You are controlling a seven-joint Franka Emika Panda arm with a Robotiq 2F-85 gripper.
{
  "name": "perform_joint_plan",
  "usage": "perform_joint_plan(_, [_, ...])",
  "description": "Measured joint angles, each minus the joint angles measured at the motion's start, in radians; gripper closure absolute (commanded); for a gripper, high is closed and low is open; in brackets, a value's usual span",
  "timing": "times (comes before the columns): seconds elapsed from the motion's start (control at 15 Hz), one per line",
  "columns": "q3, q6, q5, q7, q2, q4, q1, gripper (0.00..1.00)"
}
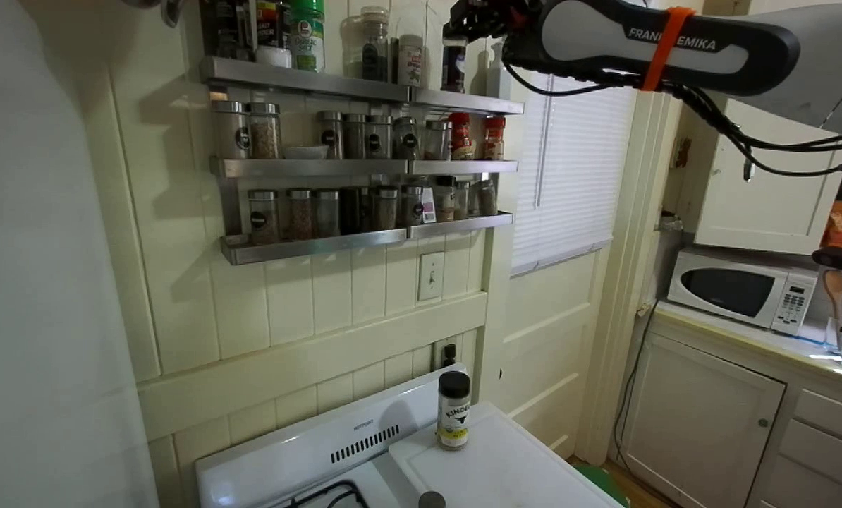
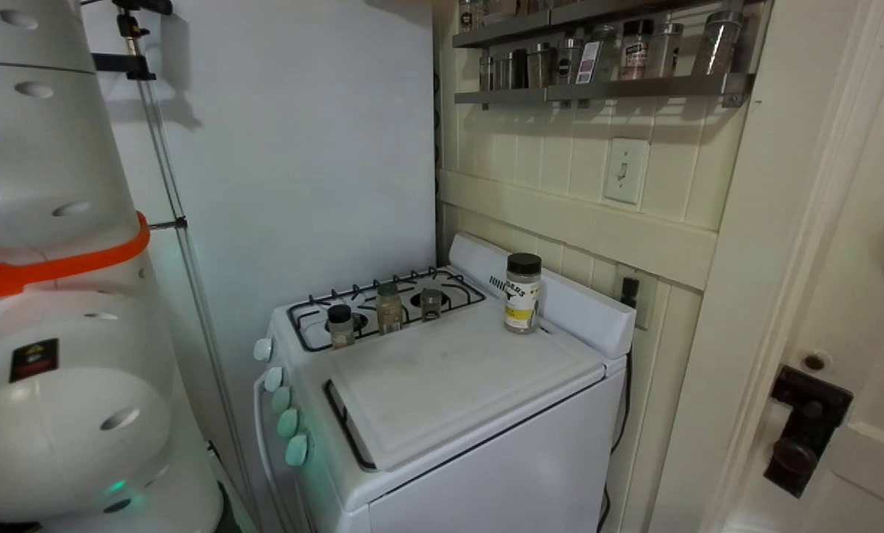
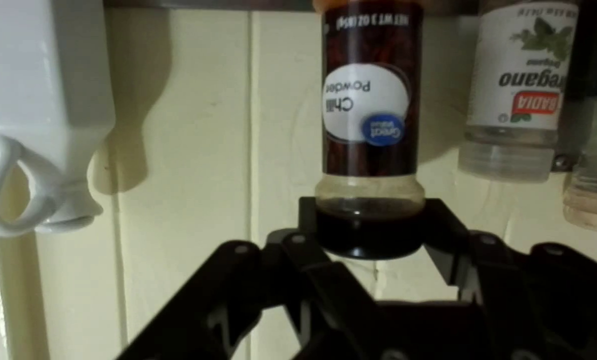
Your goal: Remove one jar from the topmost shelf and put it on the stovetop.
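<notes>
Black two-finger gripper (image 3: 371,222) is holding the black-capped, dark reddish-brown cylindrical chili powder jar (image 3: 371,100) by its top; transfer is pending.

Grasp is looking done; jar is standing upright at the grey metal topmost shelf (image 1: 308,81). Lifting clear, carrying and setting down are remaining; white enamel stovetop (image 2: 360,485) is showing in an exterior view where jar, gripper and topmost shelf are falling out of frame. Wrist view is cutting off the jar's base, so cannot tell if it is touching the shelf.

Room between jar (image 3: 371,100) and white bottle (image 3: 53,75); tighter toward oregano container (image 3: 521,75).
</notes>
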Motion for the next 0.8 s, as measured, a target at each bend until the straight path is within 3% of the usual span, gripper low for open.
perform_joint_plan(0.27, [0.012, -0.026, -0.049, 0.001, -0.007, 0.065, 0.006, 0.7])
perform_joint_plan(0.8, [0.077, -0.31, -0.141, 0.151, -0.102, 0.092, 0.025, 0.7])
